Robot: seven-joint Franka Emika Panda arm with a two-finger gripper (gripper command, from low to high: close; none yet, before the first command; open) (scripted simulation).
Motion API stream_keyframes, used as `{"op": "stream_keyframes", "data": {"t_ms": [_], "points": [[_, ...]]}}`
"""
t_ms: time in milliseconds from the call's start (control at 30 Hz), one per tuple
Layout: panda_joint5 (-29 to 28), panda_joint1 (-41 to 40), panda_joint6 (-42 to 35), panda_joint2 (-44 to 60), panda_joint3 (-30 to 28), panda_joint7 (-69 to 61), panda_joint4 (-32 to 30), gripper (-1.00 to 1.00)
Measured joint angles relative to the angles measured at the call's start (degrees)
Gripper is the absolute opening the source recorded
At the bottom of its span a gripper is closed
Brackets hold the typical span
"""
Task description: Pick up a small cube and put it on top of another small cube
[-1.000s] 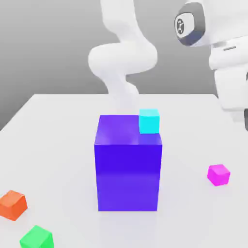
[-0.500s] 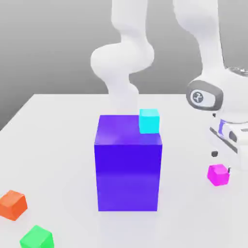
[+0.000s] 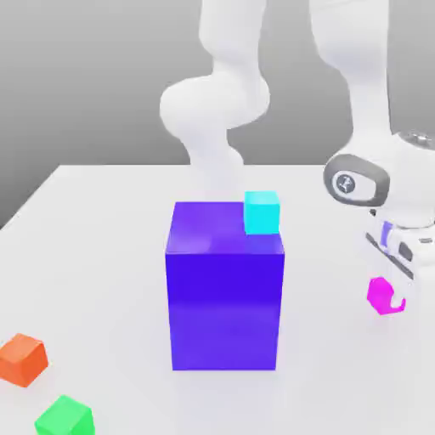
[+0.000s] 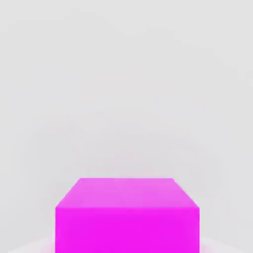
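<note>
Your gripper [image 3: 392, 293] holds the pink cube [image 3: 380, 295] just above the counter [image 3: 102, 246], at the exterior view's right of the purple block [image 3: 225, 297]. The cube looks light, rigid and smooth: grip two opposite flat sides, mid-height.

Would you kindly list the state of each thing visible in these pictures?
magenta cube: held just above the table, partly hidden by the gripper.
gripper: holding the magenta cube.
cyan cube: resting on top of the big purple-blue block.
big purple-blue block: upright on the table.
orange cube: on the table.
green cube: on the table.
</note>
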Motion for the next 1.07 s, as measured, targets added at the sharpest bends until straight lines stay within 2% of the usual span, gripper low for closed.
{"op": "stream_keyframes", "data": {"t_ms": [67, 267, 400, 700, 800, 867, 900, 1067], "points": [[-0.32, -0.82, -3.94, -0.61, -0.91, -0.07, 2.18, -1.00], [-1.68, -9.03, -15.83, 3.61, -9.49, -3.62, 13.97, -1.00], [0.75, -16.91, -19.86, 5.83, -15.34, -9.95, 19.43, -1.00], [7.50, -33.42, -21.71, 7.55, -24.57, -24.52, 25.07, -1.00], [11.62, -39.55, -19.28, 9.36, -26.43, -30.76, 26.12, -1.00], [15.93, -44.06, -15.36, 13.91, -25.40, -35.36, 27.45, -1.00], [17.49, -45.39, -13.53, 16.05, -24.52, -36.73, 27.77, 1.00], [17.49, -45.39, -13.53, 16.05, -24.52, -36.73, 27.77, 1.00]]}}
